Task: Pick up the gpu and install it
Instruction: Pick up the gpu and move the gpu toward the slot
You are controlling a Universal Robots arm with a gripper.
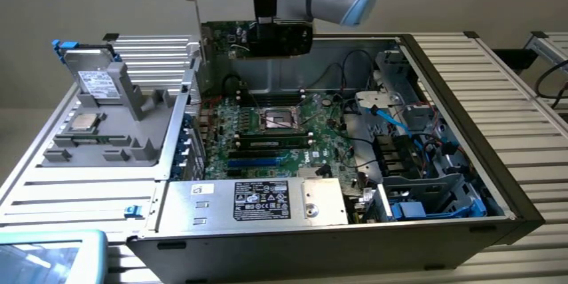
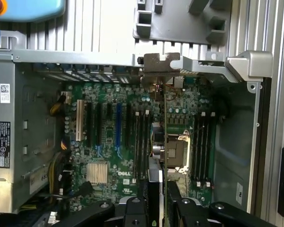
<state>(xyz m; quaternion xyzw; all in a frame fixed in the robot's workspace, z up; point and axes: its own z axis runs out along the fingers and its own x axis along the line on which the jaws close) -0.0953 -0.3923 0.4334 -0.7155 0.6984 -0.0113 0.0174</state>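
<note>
Above the rear half of the open computer case, the gpu, a flat green circuit card with a black cooler and a long silver end bracket, hung clear of every component. The black two-finger gripper was clamped onto the card's upper portion, with the card standing on edge and its bracket toward the exterior view's left. In the wrist view, the gpu appeared edge-on as a thin line running out from between the gripper fingers, and the bracket lay against the line of the case's silver rear wall.

Below the card lay the green motherboard. The card's lower edge ran over the square silver processor socket, to one side of the upright blue expansion slot and the white slot. Open air separated the card from the board in the exterior view.

The silver power supply box occupied the near end of the case, well apart from the card. Black and blue cables crowded the side at the exterior view's right. The case stood on a ribbed aluminium table.
</note>
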